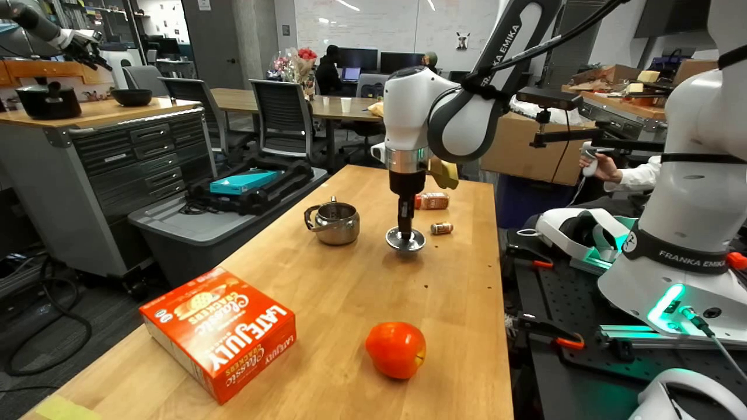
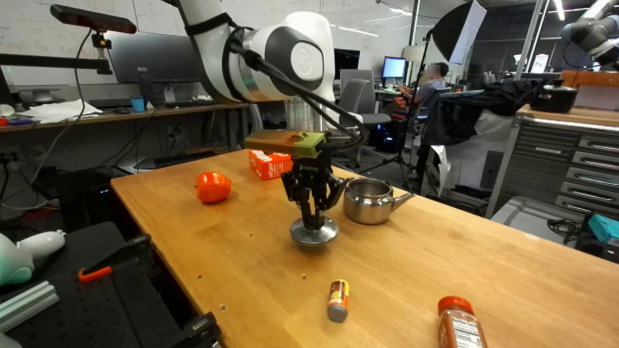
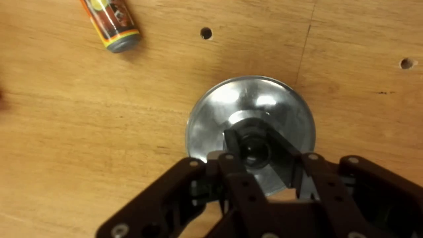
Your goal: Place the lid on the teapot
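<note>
Office: a wide whiteboard (image 1: 373,29) and grey chairs (image 1: 284,116) stood in the background of an exterior view.
Table (image 1: 362,291): it was pale wood, dotted with small dark holes (image 3: 206,33).
Arm (image 1: 470,131): it sloped down from the side where its base (image 1: 677,233) stood, then bent so that the wrist (image 1: 407,158) hung vertical above the wood.
Gripper (image 2: 314,223): it pointed straight down, jaws drawn narrow, holding the lid (image 3: 246,99) by its dark knob (image 3: 254,152); the wrist view showed that knob between the two fingers (image 3: 284,162).
Lid: it was right way up, roughly level and low beneath the fingers; a shadow lay close under its rim, though whether it touched the table could not be told.
Teapot (image 2: 367,203): it stood upright, its round mouth facing up, near the lid but apart from it, with wood showing between them.
Small cylinder (image 2: 338,299): it lay on its side near the lid, on the opposite side from the teapot.
Red-capped jar (image 1: 435,201): it lay farther from the lid than the cylinder.
Cracker box (image 1: 222,332): it lay flat, well apart from the gripper.
Orange-red ball (image 1: 395,349): it rested on the table, likewise well apart.
</note>
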{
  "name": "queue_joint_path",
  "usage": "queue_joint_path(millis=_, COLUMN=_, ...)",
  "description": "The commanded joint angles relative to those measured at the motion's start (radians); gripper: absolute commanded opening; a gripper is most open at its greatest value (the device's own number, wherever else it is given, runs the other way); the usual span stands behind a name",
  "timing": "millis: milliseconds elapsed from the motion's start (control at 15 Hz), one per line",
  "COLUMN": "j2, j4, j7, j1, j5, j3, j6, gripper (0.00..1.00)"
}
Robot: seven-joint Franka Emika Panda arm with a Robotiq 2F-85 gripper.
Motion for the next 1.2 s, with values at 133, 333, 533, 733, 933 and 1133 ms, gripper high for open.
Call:
queue_joint_path(millis=133, j2=-0.102, j4=0.01, j7=-0.002, j1=-0.001, j5=0.02, j3=0.021, j6=-0.108, gripper=0.07)
queue_joint_path(millis=333, j2=-0.118, j4=0.049, j7=0.003, j1=-0.002, j5=0.024, j3=0.032, j6=-0.199, gripper=0.07)
queue_joint_path(millis=533, j2=-0.132, j4=0.088, j7=0.008, j1=-0.003, j5=0.022, j3=0.041, j6=-0.269, gripper=0.07)
queue_joint_path(millis=733, j2=-0.146, j4=0.129, j7=0.01, j1=-0.001, j5=0.025, j3=0.052, j6=-0.325, gripper=0.07)
queue_joint_path(millis=933, j2=-0.158, j4=0.172, j7=0.005, j1=-0.001, j5=0.035, j3=0.065, j6=-0.374, gripper=0.07)
queue_joint_path(millis=1133, j2=-0.163, j4=0.215, j7=0.001, j1=-0.001, j5=0.061, j3=0.078, j6=-0.412, gripper=0.07)
